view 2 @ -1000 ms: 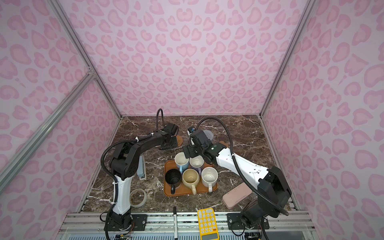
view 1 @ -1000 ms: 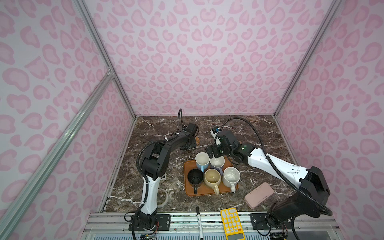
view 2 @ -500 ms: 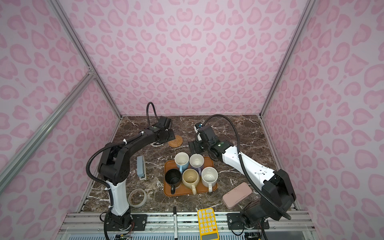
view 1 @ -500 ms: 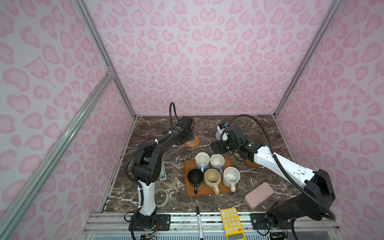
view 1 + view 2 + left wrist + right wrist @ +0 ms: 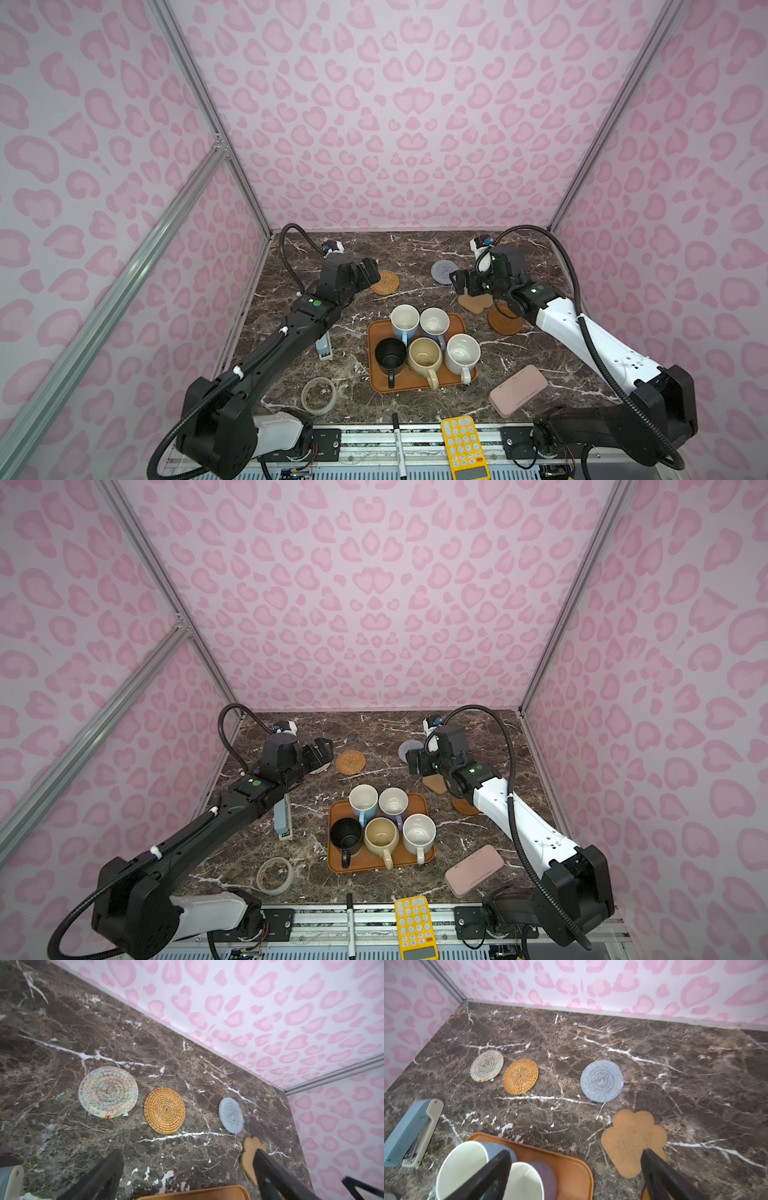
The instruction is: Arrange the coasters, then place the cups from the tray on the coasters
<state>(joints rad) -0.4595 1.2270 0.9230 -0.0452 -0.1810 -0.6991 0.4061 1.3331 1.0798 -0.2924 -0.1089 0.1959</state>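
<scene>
Three woven coasters lie in a row near the back wall: cream [image 5: 108, 1091], orange-tan [image 5: 385, 282] and grey-blue [image 5: 444, 271]. The cork flower coaster [image 5: 475, 302] and brown wooden coaster [image 5: 505, 322] lie right of the tray [image 5: 415, 380]. On the tray stand the light blue [image 5: 404, 320], lavender [image 5: 434, 322], black [image 5: 390, 353], cream-yellow [image 5: 424, 355] and white speckled [image 5: 462, 353] cups. My left gripper [image 5: 370, 272] hangs open and empty by the cream coaster, hiding it in that top view. My right gripper [image 5: 465, 286] is open and empty between the tray's back corner and the cork coaster.
A grey-blue stapler [image 5: 323, 347] lies left of the tray and a clear tape roll [image 5: 318, 395] at the front left. A pink case [image 5: 518, 390] lies at the front right. A yellow calculator [image 5: 463, 446] and a marker [image 5: 398, 440] rest on the front rail.
My left gripper opened and rose at the back left, leaving the cream coaster on the table left of the orange one. My right gripper drew back to the right.
</scene>
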